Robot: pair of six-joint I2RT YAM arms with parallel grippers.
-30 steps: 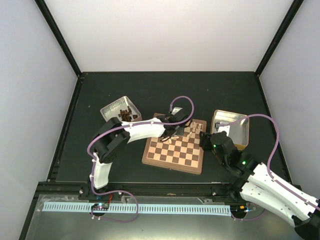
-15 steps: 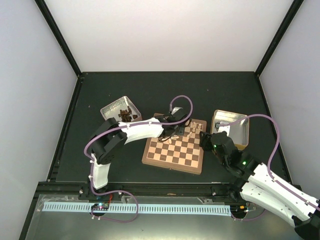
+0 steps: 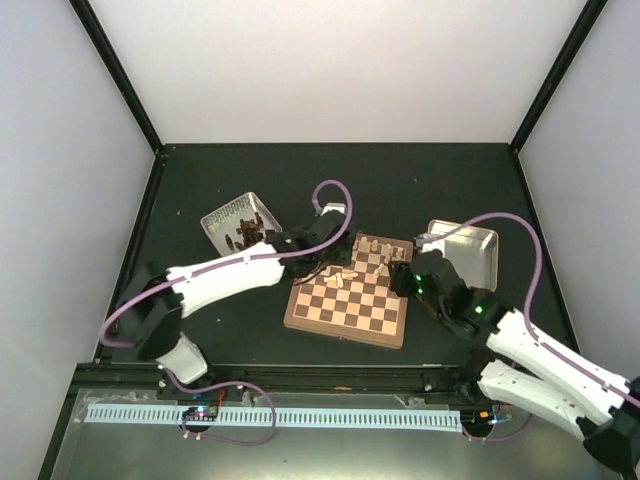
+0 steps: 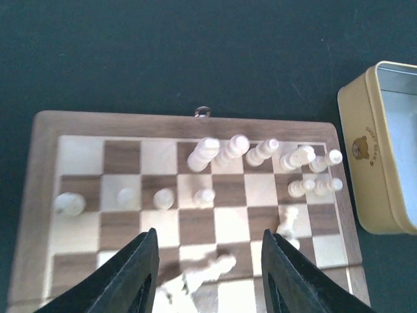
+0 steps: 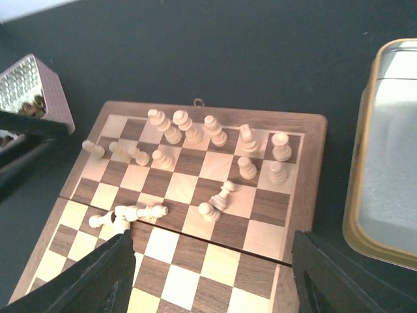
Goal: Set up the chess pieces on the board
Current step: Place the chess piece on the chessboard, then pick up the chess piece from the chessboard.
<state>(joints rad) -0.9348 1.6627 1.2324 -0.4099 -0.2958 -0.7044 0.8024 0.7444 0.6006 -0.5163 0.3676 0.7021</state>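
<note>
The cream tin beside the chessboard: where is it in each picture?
Top external: the tin lies right of the board.
Left wrist: tin at the right edge, cut off.
Right wrist: tin at the right edge, cut off.
Shared landmark: the row of chess pieces along the board's far rim.

Checkered wood board (image 5: 195,257) lies flat. Cream pieces (image 5: 281,145): most upright on far 2 rows, several toppled nr centre.

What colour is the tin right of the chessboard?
The tin is pale yellow outside, silvery inside; the left wrist view shows it best.
</note>
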